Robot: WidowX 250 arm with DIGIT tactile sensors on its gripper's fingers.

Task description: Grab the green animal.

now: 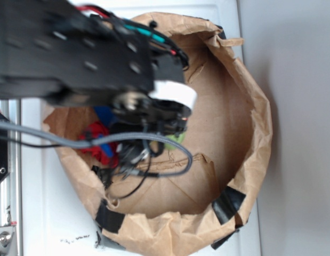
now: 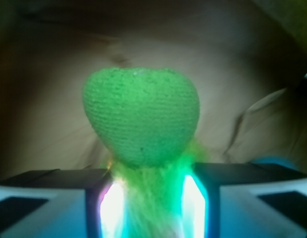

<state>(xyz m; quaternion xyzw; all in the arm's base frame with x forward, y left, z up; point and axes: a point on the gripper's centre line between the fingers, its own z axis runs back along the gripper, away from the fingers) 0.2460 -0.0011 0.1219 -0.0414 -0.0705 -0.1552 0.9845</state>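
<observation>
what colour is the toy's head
Green, on the green animal; clearest in the wrist view.

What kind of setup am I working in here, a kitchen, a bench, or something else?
Likely a lab test bench, not a kitchen: a rolled-down brown paper bag patched with black tape sits on a plain white surface, holding toys, with the green animal between the gripper fingers.

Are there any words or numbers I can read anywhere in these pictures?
No readable text in either view.
The white label on the arm is blurred and looks blank.
The brown paper bag, the green animal and the gripper show no letters, numbers or signs.
</observation>
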